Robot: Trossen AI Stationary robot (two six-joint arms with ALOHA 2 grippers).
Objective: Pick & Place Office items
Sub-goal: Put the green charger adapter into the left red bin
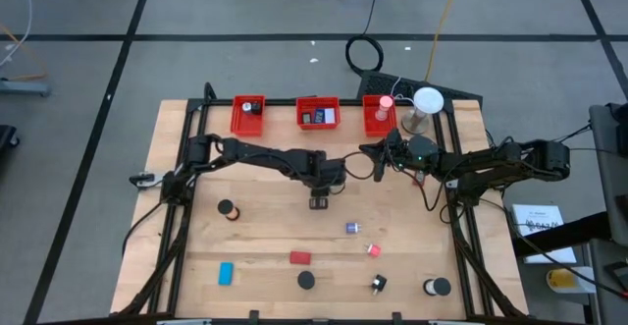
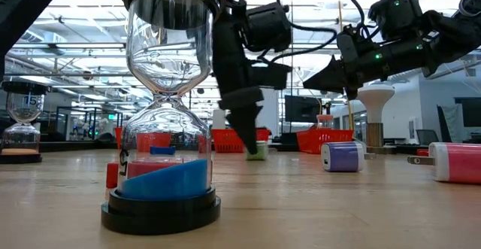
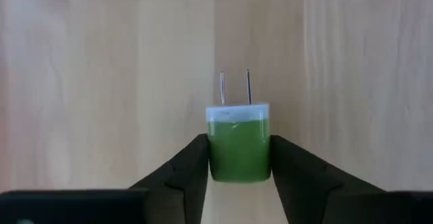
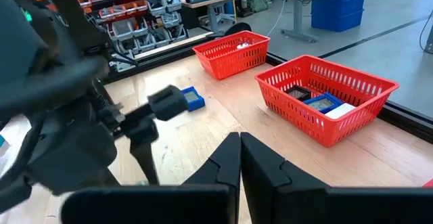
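Note:
A small green plug adapter (image 3: 238, 146) with a white face and two metal prongs is held just above the wooden table (image 1: 265, 232), near its middle. My left gripper (image 1: 320, 201) stands over it, fingers on either side of its green body; the low view shows the adapter (image 2: 257, 153) at those fingertips (image 2: 248, 140). My right gripper (image 4: 240, 143) is shut on nothing. It hangs level above the table's far right part (image 1: 376, 156), near the red bins. My left gripper pinches the adapter's green body by its two opposite sides (image 3: 215, 158) between its two fingers. The fingers come steeply from above. The adapter is just above the table, its prongs (image 3: 235, 87) level and pointing away from the fingers.
Three red bins (image 1: 248, 115) (image 1: 318, 114) (image 1: 378, 117) line the far edge, with a white round lamp (image 1: 426, 104) at their right. Loose items lie toward the near edge: a purple adapter (image 1: 352, 228), a red block (image 1: 299, 257), a blue block (image 1: 226, 272), an hourglass (image 2: 161, 106).

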